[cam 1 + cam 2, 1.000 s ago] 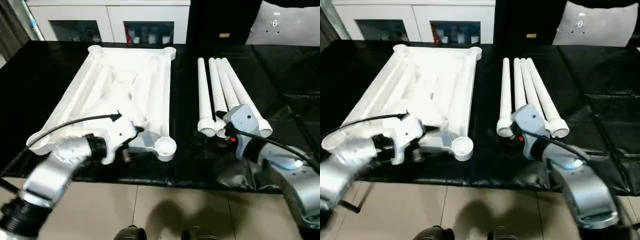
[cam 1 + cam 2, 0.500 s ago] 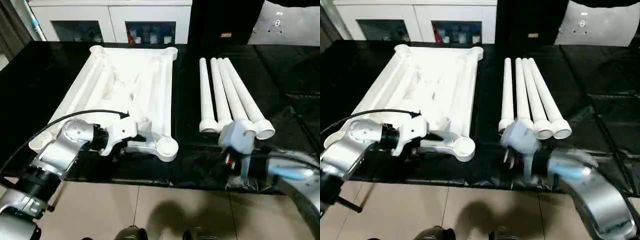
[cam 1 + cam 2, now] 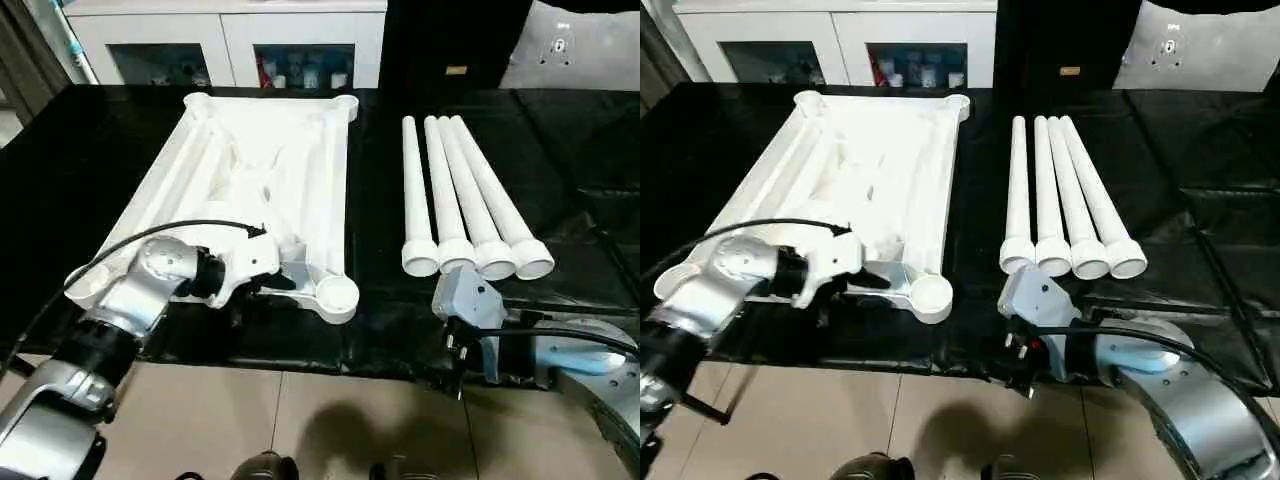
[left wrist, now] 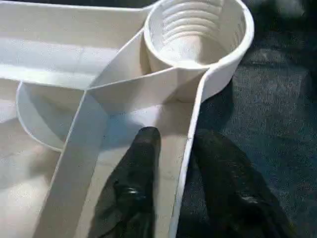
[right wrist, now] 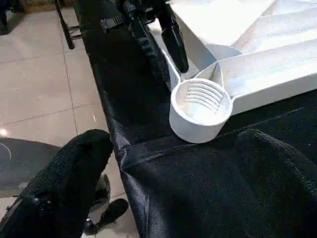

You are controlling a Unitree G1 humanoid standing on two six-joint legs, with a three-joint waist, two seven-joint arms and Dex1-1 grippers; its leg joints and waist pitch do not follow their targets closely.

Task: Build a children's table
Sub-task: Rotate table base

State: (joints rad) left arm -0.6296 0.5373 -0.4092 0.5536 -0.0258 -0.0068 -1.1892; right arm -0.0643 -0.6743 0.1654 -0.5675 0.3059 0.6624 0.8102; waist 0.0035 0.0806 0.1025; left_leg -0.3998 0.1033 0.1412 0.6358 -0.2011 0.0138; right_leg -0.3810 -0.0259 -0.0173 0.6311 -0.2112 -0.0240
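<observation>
**Left gripper took the tabletop's near rim beside a corner socket**

The step in hand looked like securing the upturned tabletop [image 3: 262, 165] before any leg went in. To do it well, the left gripper [image 4: 173, 163] needed its two fingers squarely astride the thin rim wall, deep enough that the wall could not pivot out, and clear of the socket mouth so a leg could enter freely. In the left wrist view one finger [image 4: 136, 173] lay inside the rim and the other outside it, with the wall between them; the jaws were narrow and pressed close on that wall, though whether they had fully clamped it could not be told for certain.

The nearest corner socket [image 3: 336, 293] served as the landmark. The left gripper sat just beside it, along the table's near edge. The right gripper [image 5: 163, 168] hung near that socket on its other side, at the worktable's [image 3: 400, 330] front edge, fingers spread wide and holding nothing. The four legs [image 3: 462, 195] lay side by side beyond the right gripper, well apart from the socket, flared ends toward the robot.
</observation>
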